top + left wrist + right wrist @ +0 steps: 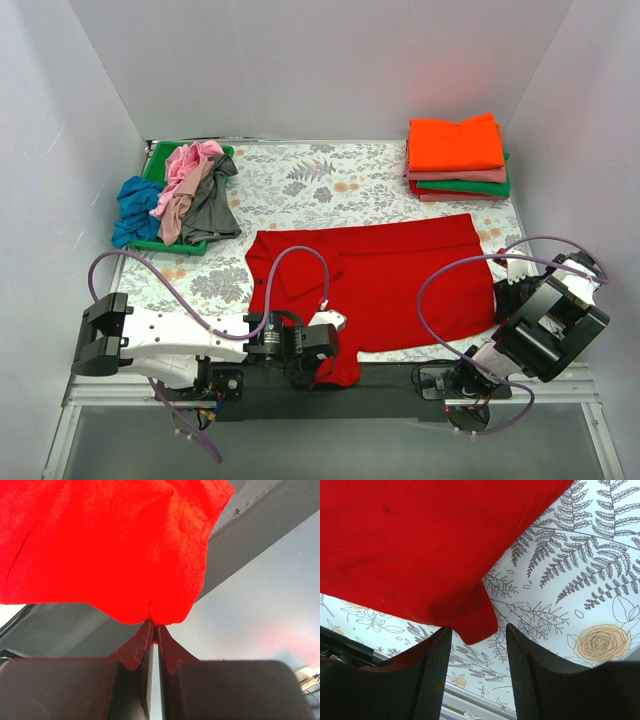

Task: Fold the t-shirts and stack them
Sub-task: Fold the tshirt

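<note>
The red t-shirt [390, 275] lies on the near tablecloth [300, 185], its long axis running left to right. My left gripper [154, 627] pinches its near-left corner tight over the table edge. My right gripper [476, 635] straddles the near-right corner, jaws half open.

Red t-shirt [100, 545] cut off by wrist-view edges; lower stacked shirts [480, 187] largely under orange t-shirt [455, 143].

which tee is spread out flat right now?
The red t-shirt, spread across the tablecloth at the near edge. The others are either folded in the far-right stack, orange t-shirt on top, or crumpled in the far-left pile.
</note>
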You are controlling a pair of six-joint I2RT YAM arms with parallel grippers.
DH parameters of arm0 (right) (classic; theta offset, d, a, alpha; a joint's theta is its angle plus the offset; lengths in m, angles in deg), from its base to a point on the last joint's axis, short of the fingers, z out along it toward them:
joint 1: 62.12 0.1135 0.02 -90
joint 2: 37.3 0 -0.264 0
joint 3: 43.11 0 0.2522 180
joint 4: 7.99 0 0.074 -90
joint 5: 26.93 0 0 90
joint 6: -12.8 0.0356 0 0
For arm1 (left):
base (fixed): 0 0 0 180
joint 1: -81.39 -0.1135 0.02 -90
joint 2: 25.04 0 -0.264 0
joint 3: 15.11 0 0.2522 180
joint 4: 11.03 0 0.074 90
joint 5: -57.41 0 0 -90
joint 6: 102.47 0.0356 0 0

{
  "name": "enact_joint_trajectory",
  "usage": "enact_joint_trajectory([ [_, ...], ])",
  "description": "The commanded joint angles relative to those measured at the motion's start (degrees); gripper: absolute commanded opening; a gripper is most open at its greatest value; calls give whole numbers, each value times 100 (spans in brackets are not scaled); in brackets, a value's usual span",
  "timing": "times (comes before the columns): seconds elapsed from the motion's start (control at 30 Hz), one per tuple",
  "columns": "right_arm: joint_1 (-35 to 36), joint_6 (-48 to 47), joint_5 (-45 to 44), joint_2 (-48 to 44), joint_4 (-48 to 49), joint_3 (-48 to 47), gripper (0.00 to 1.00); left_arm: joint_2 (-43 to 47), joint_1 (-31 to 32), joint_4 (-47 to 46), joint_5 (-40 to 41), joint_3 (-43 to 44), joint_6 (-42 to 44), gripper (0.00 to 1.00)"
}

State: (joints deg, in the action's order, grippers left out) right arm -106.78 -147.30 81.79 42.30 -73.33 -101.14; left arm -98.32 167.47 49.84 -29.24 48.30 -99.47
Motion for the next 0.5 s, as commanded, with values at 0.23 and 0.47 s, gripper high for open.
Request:
enact_joint_trajectory([
  [0.23, -34, 41, 317, -348, -318, -503, 53, 270, -21, 105, -54, 107, -36, 0],
  [0.47, -42, 41, 422, -401, -406, -407, 50, 393, -22, 61, -81, 36, -54, 0],
])
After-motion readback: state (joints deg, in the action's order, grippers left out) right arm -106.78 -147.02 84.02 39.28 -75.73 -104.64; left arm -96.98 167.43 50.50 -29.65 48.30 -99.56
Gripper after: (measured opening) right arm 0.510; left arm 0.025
